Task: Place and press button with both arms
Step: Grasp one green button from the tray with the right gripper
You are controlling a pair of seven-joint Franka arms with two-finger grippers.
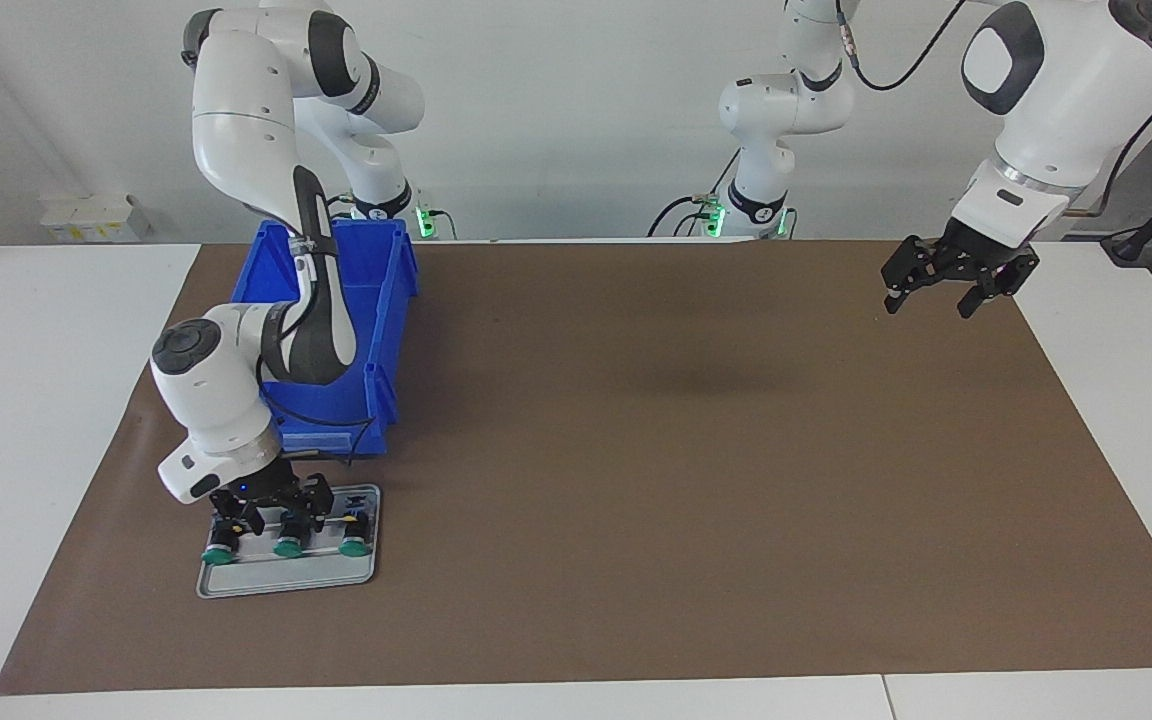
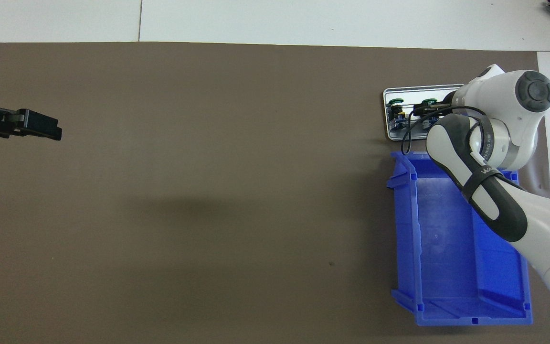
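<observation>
1. Nearest the facing camera, at the lower left of that frame, I see a grey tray on the brown mat, with three green-capped buttons lying in a row on it: one at the outer end, the middle button and a third.
2. My right gripper is down among them, over the tray just below the blue bin. Its fingers sit around the middle one, I think, part-way in; I cannot tell whether they grip it yet.
3. My left gripper hangs in the air at the upper right of the facing frame, fingers spread wide, holding nothing. That arm waits.
4. Handling, as I judge it: the button looks small, light and rigid, with a smooth round cap that could slip or depress. I'd pinch the stubby dark body below the cap, not the cap.
5. The neighbours stand close, so a wide approach risks knocking them.
</observation>
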